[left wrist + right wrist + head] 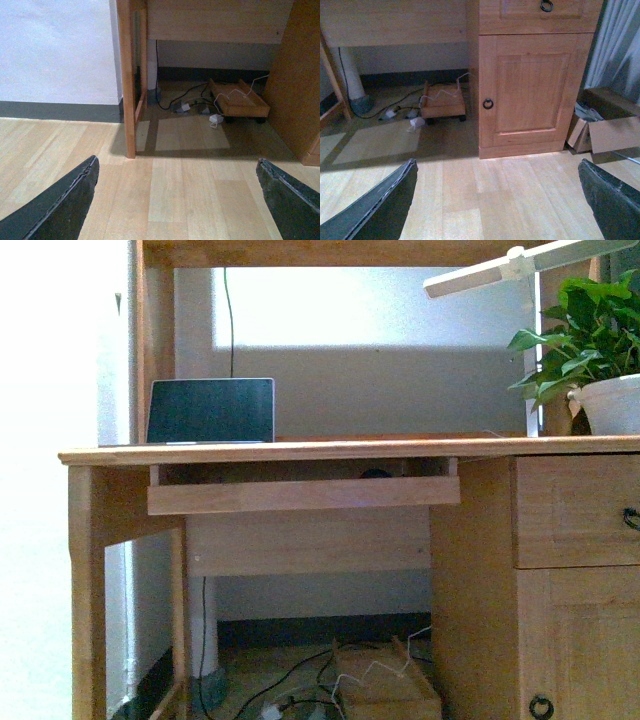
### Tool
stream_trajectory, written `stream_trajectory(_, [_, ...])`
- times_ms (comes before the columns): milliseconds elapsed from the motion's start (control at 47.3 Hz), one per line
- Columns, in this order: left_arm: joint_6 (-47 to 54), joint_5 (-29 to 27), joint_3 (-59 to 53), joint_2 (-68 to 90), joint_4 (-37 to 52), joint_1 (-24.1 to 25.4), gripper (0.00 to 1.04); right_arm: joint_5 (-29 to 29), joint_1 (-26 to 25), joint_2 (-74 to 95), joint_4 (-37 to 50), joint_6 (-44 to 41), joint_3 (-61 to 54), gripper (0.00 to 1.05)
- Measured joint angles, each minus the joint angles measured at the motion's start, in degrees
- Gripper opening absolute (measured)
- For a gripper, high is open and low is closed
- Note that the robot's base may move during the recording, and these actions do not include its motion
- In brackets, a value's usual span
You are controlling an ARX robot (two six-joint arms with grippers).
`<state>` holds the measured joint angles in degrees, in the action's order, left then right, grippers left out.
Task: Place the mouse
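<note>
A small dark domed shape that looks like the mouse (375, 473) peeks over the front board of the pull-out tray (300, 494) under the desktop; most of it is hidden. Neither arm shows in the front view. In the left wrist view my left gripper (177, 160) hangs open over bare wooden floor in front of the desk's left leg (128, 75), with nothing between its fingers. My right gripper (498, 162) is also open and empty, above the floor in front of the cabinet door (532, 85).
A laptop (211, 411) stands open on the wooden desk (350, 451), with a potted plant (600, 360) and a white lamp arm (500, 270) at the right. A drawer and a cabinet door below it fill the desk's right side. Cables and a low wooden trolley (239, 100) lie underneath. Cardboard boxes (605, 132) sit beside the cabinet.
</note>
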<state>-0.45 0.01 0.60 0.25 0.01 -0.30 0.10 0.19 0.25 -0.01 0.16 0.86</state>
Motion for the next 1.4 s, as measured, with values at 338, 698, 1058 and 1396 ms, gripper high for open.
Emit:
stream_trajectory(338, [0.0, 0.0, 0.0, 0.0, 0.0, 0.0, 0.97, 0.0, 0.0, 0.0, 0.0, 0.0, 0.0, 0.97])
stream_trajectory(698, [0.0, 0.0, 0.0, 0.0, 0.0, 0.0, 0.97, 0.0, 0.0, 0.0, 0.0, 0.0, 0.0, 0.97])
stream_trajectory(1058, [0.0, 0.0, 0.0, 0.0, 0.0, 0.0, 0.97, 0.0, 0.0, 0.0, 0.0, 0.0, 0.0, 0.97])
stream_trajectory(1396, [0.0, 0.0, 0.0, 0.0, 0.0, 0.0, 0.97, 0.0, 0.0, 0.0, 0.0, 0.0, 0.0, 0.97])
